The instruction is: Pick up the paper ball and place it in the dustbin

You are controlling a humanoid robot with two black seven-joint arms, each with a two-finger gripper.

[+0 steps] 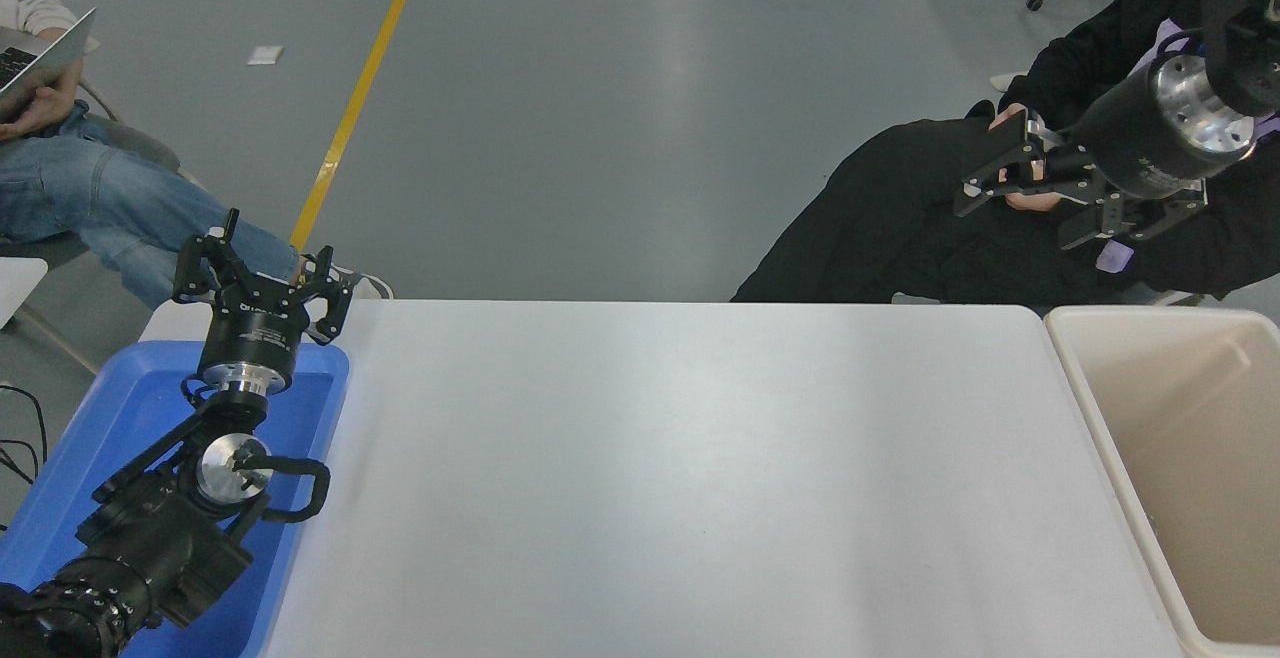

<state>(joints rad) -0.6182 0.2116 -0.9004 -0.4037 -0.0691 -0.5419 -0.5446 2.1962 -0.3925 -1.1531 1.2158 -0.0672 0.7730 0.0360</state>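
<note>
The beige dustbin (1093, 416) stands at the table's right end, and the part of its inside that shows holds nothing. The paper ball is out of view. My right gripper (1012, 178) hangs high above the bin's far left corner, pointing left in front of a seated person. Its fingers are spread open and hold nothing. My left gripper (262, 273) is parked over the far end of the blue tray, open and empty.
A shallow blue tray (110, 408) lies at the table's left end under my left arm. A person in black (900, 218) sits beyond the far right corner. Another person with a laptop (60, 168) sits at the far left. The white table (680, 478) spans the middle.
</note>
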